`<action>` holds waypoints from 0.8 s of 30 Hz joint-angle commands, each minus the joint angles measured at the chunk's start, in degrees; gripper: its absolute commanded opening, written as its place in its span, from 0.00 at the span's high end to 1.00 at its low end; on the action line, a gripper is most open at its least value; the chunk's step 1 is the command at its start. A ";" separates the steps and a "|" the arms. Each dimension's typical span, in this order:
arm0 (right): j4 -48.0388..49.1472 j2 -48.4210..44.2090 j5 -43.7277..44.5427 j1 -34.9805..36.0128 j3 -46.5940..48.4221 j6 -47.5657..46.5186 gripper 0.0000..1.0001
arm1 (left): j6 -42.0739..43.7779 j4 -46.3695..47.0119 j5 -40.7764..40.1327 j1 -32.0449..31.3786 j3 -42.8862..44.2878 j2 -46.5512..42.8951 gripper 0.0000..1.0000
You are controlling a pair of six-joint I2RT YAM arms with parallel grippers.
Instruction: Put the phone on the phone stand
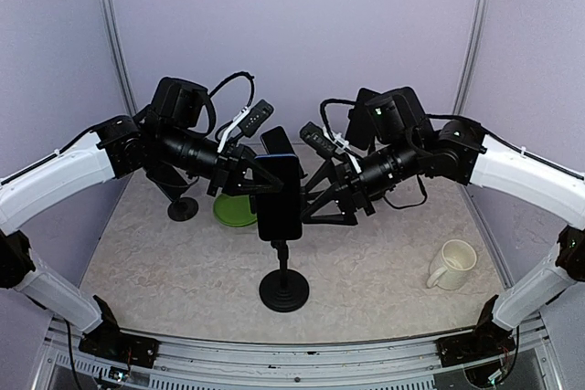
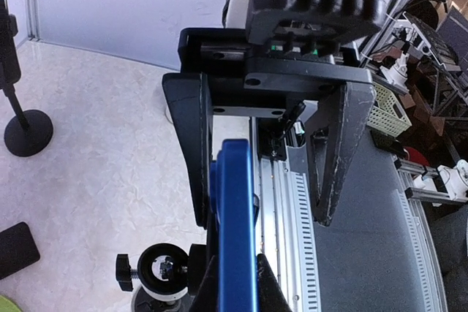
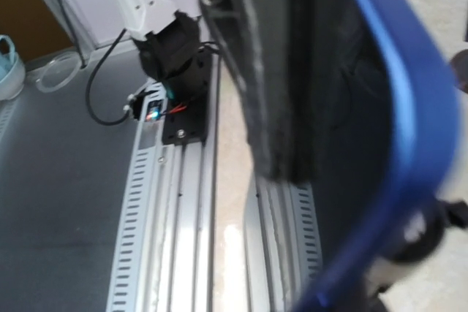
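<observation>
Phone point(image 1: 280, 191) above stand point(image 1: 283, 289); mug point(image 1: 452, 264) right; dish point(image 1: 233, 212) behind-left.

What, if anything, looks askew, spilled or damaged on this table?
Nothing stands out. The blue-cased phone is roughly upright over the phone stand, between the left hand and the right hand. The white mug stands upright, the green dish sits behind, and nothing is spilled.

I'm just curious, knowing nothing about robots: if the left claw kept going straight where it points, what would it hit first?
The phone: its blue edge is held between the fingers of the left gripper. Past it, probably the right gripper, though depth is unclear.
</observation>
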 commanded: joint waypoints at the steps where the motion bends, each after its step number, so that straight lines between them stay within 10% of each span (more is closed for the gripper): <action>1: 1.22 -3.18 2.43 -3.34 -1.11 1.16 0.30 | 0.80 -0.59 -4.83 2.12 4.03 0.54 1.00; 24: 4.35 -5.44 5.61 -7.52 -4.67 3.89 0.18 | 2.22 -0.62 -8.35 7.50 3.23 -0.02 0.94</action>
